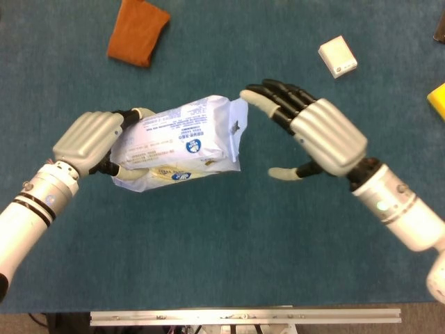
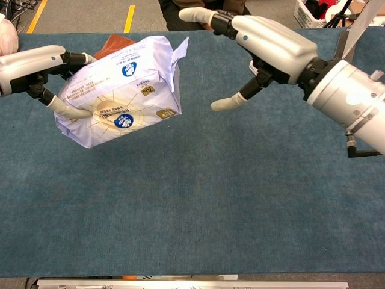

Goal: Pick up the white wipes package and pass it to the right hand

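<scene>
The white wipes package [image 1: 182, 142] [image 2: 123, 89] is up in the air over the table, tilted, with blue printing on its face. My left hand [image 1: 89, 139] [image 2: 37, 65] grips its left end, thumb underneath and fingers over the top. My right hand [image 1: 316, 132] [image 2: 264, 42] hangs open just right of the package, fingers spread and thumb apart. Its fingertips [image 1: 252, 95] reach close to the package's crimped right end; contact cannot be made out.
An orange cloth [image 1: 138, 31] lies at the far left of the teal table [image 1: 229, 250]. A small white box [image 1: 338, 56] sits at the far right, and a yellow block [image 1: 438, 99] shows at the right edge. A seated person [image 2: 201, 9] is beyond the table.
</scene>
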Controlling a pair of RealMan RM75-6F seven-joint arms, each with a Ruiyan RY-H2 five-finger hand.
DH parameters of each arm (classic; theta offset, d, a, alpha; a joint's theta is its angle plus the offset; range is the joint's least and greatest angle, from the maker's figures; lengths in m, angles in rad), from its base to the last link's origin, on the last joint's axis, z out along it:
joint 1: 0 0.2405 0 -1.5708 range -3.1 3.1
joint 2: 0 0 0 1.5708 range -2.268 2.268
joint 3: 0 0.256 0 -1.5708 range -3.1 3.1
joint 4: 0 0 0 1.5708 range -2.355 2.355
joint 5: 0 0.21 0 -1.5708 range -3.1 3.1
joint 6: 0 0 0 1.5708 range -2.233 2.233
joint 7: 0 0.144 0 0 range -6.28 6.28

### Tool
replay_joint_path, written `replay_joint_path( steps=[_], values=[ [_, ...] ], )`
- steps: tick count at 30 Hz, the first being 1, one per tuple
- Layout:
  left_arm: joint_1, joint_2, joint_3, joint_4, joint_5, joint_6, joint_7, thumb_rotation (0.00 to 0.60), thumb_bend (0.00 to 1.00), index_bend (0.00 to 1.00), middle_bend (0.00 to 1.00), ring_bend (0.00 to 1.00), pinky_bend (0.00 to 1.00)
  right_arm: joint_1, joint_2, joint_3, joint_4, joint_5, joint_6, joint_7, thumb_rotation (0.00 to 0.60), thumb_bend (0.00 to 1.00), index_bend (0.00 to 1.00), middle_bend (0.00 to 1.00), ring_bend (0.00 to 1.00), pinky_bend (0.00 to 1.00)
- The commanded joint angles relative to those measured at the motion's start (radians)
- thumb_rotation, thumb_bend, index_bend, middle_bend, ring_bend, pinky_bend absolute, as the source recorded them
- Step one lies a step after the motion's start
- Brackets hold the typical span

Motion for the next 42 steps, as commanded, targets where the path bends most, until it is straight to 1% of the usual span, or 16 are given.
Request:
replay_joint_path(
  steps=[1, 8, 16, 18, 21, 23, 26, 27, 29, 30, 32, 35, 36, 38, 39, 42],
  values=[
    [0.001, -0.002, -0.004, -0.010, -0.002, 0.004, 0.005, 0.600, 0.23, 0.50, 0.55, 0.54, 0.80, 0.029, -0.048, 0.012, 0.022, 0.031, -0.006, -0.030, 0.600, 0.00, 0.00, 0.08, 0.01, 0.15],
    [0.006, -0.017, -0.009, -0.016, -0.006, 0.026, 0.034, 0.600, 0.23, 0.50, 0.55, 0.54, 0.80, 0.070, -0.112, 0.015, 0.043, 0.083, -0.043, 0.011, 0.600, 0.00, 0.00, 0.08, 0.01, 0.15],
    [0.006, -0.018, -0.011, -0.035, -0.001, 0.027, 0.051, 0.600, 0.23, 0.50, 0.55, 0.54, 0.80, 0.101, -0.168, 0.018, 0.067, 0.104, -0.038, -0.022, 0.600, 0.00, 0.00, 0.08, 0.01, 0.15],
    [0.008, -0.013, -0.011, -0.045, 0.006, 0.026, 0.053, 0.600, 0.23, 0.50, 0.55, 0.53, 0.80, 0.113, -0.187, 0.024, 0.077, 0.118, -0.039, -0.034, 0.600, 0.00, 0.00, 0.09, 0.02, 0.15],
    [0.012, -0.008, -0.014, -0.056, 0.012, 0.030, 0.046, 0.600, 0.23, 0.50, 0.55, 0.53, 0.80, 0.122, -0.217, 0.033, 0.102, 0.129, -0.024, -0.039, 0.600, 0.02, 0.01, 0.16, 0.09, 0.17],
    [0.014, -0.006, -0.015, -0.059, 0.018, 0.031, 0.044, 0.600, 0.23, 0.49, 0.54, 0.53, 0.80, 0.125, -0.242, 0.035, 0.127, 0.121, -0.001, -0.042, 0.600, 0.13, 0.11, 0.24, 0.18, 0.25],
    [0.015, 0.002, -0.014, -0.063, 0.029, 0.026, 0.041, 0.600, 0.23, 0.45, 0.53, 0.50, 0.80, 0.126, -0.272, 0.036, 0.158, 0.117, 0.023, -0.037, 0.600, 0.37, 0.37, 0.38, 0.37, 0.45],
    [0.016, 0.005, -0.013, -0.064, 0.032, 0.023, 0.037, 0.600, 0.23, 0.42, 0.52, 0.49, 0.80, 0.126, -0.280, 0.036, 0.166, 0.117, 0.029, -0.034, 0.600, 0.43, 0.44, 0.42, 0.42, 0.51],
    [0.018, 0.011, -0.013, -0.064, 0.040, 0.019, 0.030, 0.600, 0.23, 0.35, 0.47, 0.43, 0.80, 0.125, -0.295, 0.037, 0.182, 0.115, 0.043, -0.022, 0.600, 0.53, 0.55, 0.49, 0.52, 0.62],
    [0.019, 0.013, -0.012, -0.062, 0.045, 0.017, 0.027, 0.600, 0.23, 0.33, 0.44, 0.40, 0.79, 0.124, -0.300, 0.036, 0.188, 0.111, 0.049, -0.018, 0.600, 0.55, 0.57, 0.52, 0.56, 0.65],
    [0.019, 0.021, -0.010, -0.061, 0.051, 0.006, 0.016, 0.600, 0.23, 0.26, 0.37, 0.33, 0.71, 0.120, -0.306, 0.032, 0.198, 0.101, 0.065, -0.008, 0.600, 0.58, 0.61, 0.55, 0.61, 0.71],
    [0.014, 0.043, -0.007, -0.060, 0.056, -0.027, -0.004, 0.600, 0.22, 0.14, 0.18, 0.13, 0.37, 0.112, -0.302, 0.024, 0.202, 0.085, 0.082, 0.002, 0.600, 0.60, 0.63, 0.57, 0.63, 0.75],
    [0.014, 0.047, -0.007, -0.057, 0.062, -0.031, -0.010, 0.600, 0.22, 0.11, 0.13, 0.07, 0.30, 0.110, -0.299, 0.022, 0.201, 0.081, 0.086, 0.006, 0.600, 0.60, 0.63, 0.57, 0.63, 0.76],
    [0.016, 0.056, -0.007, -0.054, 0.074, -0.039, -0.025, 0.600, 0.21, 0.06, 0.04, 0.01, 0.21, 0.106, -0.291, 0.017, 0.198, 0.069, 0.095, 0.013, 0.600, 0.60, 0.63, 0.58, 0.64, 0.77],
    [0.017, 0.060, -0.008, -0.053, 0.079, -0.041, -0.033, 0.600, 0.20, 0.03, 0.02, 0.00, 0.18, 0.103, -0.288, 0.016, 0.197, 0.066, 0.100, 0.016, 0.600, 0.60, 0.63, 0.58, 0.64, 0.77],
    [0.017, 0.078, -0.006, -0.048, 0.094, -0.054, -0.045, 0.600, 0.18, 0.00, 0.00, 0.00, 0.10, 0.094, -0.278, 0.011, 0.193, 0.053, 0.116, 0.028, 0.600, 0.60, 0.63, 0.58, 0.65, 0.77]
  ],
)
